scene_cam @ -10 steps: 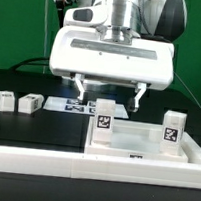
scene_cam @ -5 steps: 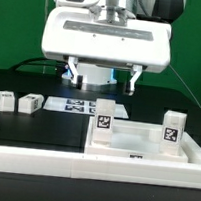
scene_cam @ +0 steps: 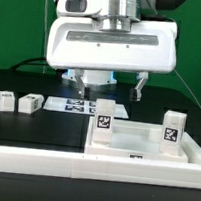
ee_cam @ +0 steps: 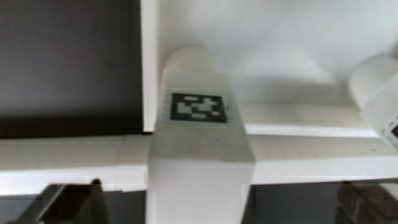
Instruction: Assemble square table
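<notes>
Gripper (scene_cam: 110, 86) hung over the black bench (scene_cam: 35, 132) with its fingers (scene_cam: 140, 89) spread wide apart, nothing in them. Square table top (scene_cam: 143, 153) sat around 4 o'clock in the exterior view, first upright leg (scene_cam: 104, 121) at its 8 o'clock corner, second upright leg (scene_cam: 173, 129) near 4 o'clock. Outer loose leg (scene_cam: 6, 101) and inner loose leg (scene_cam: 30, 103) lay at 9 o'clock, just beside each other.
</notes>
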`<state>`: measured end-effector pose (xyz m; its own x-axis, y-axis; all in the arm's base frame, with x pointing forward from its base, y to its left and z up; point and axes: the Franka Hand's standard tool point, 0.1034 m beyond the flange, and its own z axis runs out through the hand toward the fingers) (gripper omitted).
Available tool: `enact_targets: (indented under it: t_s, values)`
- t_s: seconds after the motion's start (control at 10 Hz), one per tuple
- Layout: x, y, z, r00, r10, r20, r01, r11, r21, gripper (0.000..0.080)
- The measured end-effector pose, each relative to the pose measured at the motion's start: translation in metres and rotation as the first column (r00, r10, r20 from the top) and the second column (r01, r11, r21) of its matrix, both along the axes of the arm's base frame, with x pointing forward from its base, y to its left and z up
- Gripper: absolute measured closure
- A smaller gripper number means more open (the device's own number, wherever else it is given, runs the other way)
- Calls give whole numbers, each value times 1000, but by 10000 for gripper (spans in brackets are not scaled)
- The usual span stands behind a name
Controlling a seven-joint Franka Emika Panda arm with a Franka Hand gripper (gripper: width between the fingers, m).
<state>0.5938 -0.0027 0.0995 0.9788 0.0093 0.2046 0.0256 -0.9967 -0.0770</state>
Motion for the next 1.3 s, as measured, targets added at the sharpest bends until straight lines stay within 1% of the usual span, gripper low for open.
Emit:
enact_targets:
  t_s: [0.1,0.2,0.3,0.5,0.6,0.9,1.2,1.3]
  values:
    - [-4,2,-3,996,14,-88,-12,1000,22,151]
    - [0,1,-1,988,33,-154,-28,999,34,151]
    - [6,-3,0,986,33,-162,-27,999,36,151]
    - [6,-7,-3,986,26,-165,-21,999,33,151]
    - [5,-8,-7,985,24,-170,-19,999,32,151]
    - [2,-9,-14,986,24,-164,-20,999,26,151]
    - [5,-8,-13,989,28,-147,-25,999,21,151]
    - [5,-8,-13,989,27,-147,-24,999,22,244]
